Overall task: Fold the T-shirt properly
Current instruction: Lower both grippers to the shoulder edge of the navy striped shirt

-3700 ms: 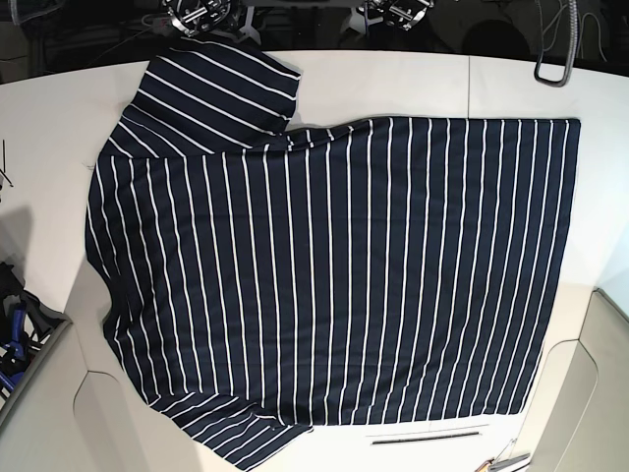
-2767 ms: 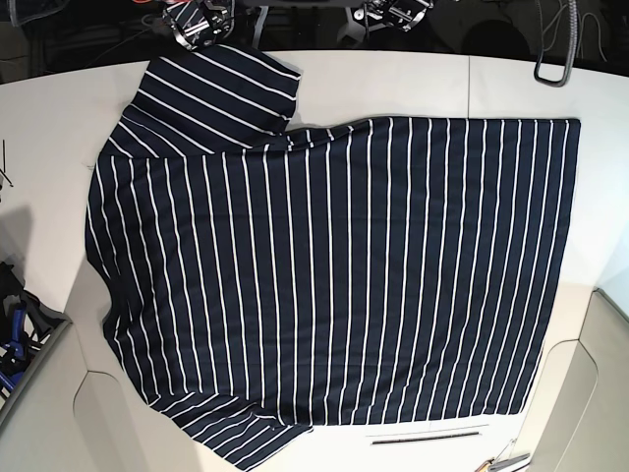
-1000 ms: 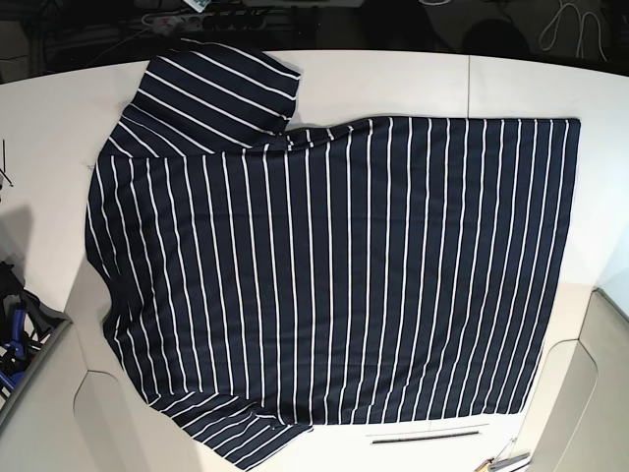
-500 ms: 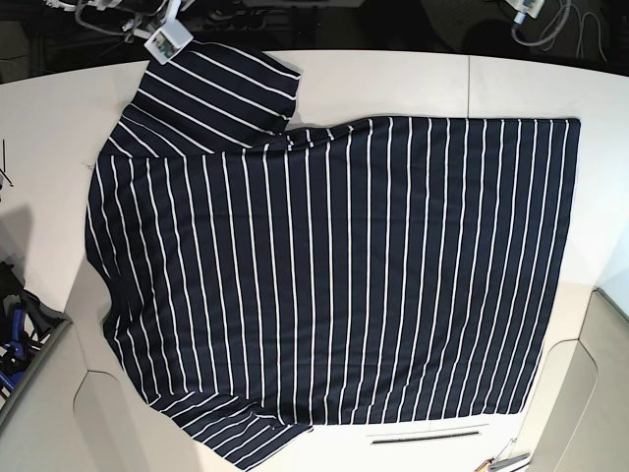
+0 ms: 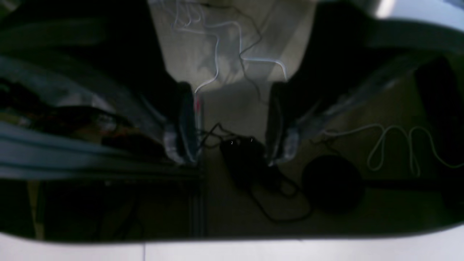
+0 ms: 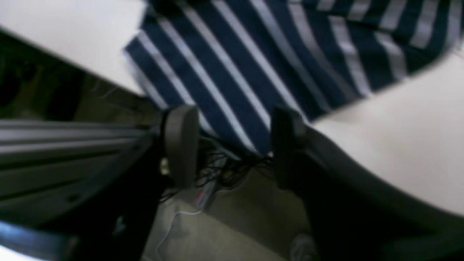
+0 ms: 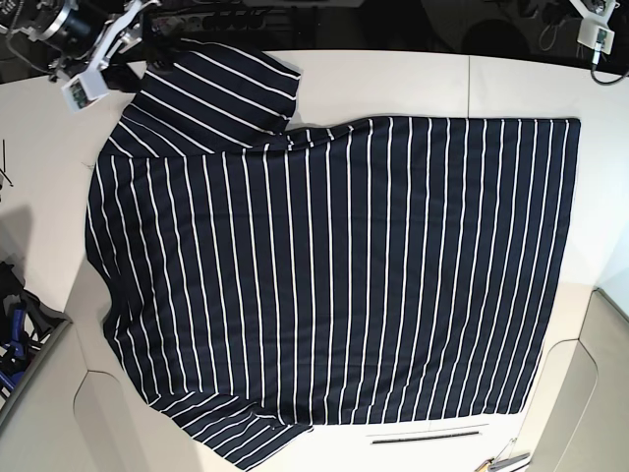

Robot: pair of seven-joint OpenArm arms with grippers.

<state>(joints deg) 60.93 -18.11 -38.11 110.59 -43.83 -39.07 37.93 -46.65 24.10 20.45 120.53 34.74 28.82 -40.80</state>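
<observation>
The T-shirt [image 7: 334, 275], dark navy with thin white stripes, lies spread flat on the white table [image 7: 393, 79], one sleeve [image 7: 221, 88] at the far left and the hem at the right. My right gripper [image 6: 232, 145] hangs open at the table's far edge, and the sleeve's corner [image 6: 224, 83] lies just beyond its fingertips, not gripped. The base view puts it left of the sleeve [image 7: 98, 61]. My left gripper [image 5: 230, 127] is open and empty over the floor behind the table, at the far right corner in the base view [image 7: 594, 34].
Cables [image 5: 395, 141] and a dark round object [image 5: 331, 181] lie on the floor behind the table. A grey bin with blue tools [image 7: 15, 344] sits at the left. A thin dark strip [image 7: 428, 436] lies near the table's front edge.
Both arms have swung outward along the far edge: the right arm to the left of the sleeve, the left arm toward the far right corner.
</observation>
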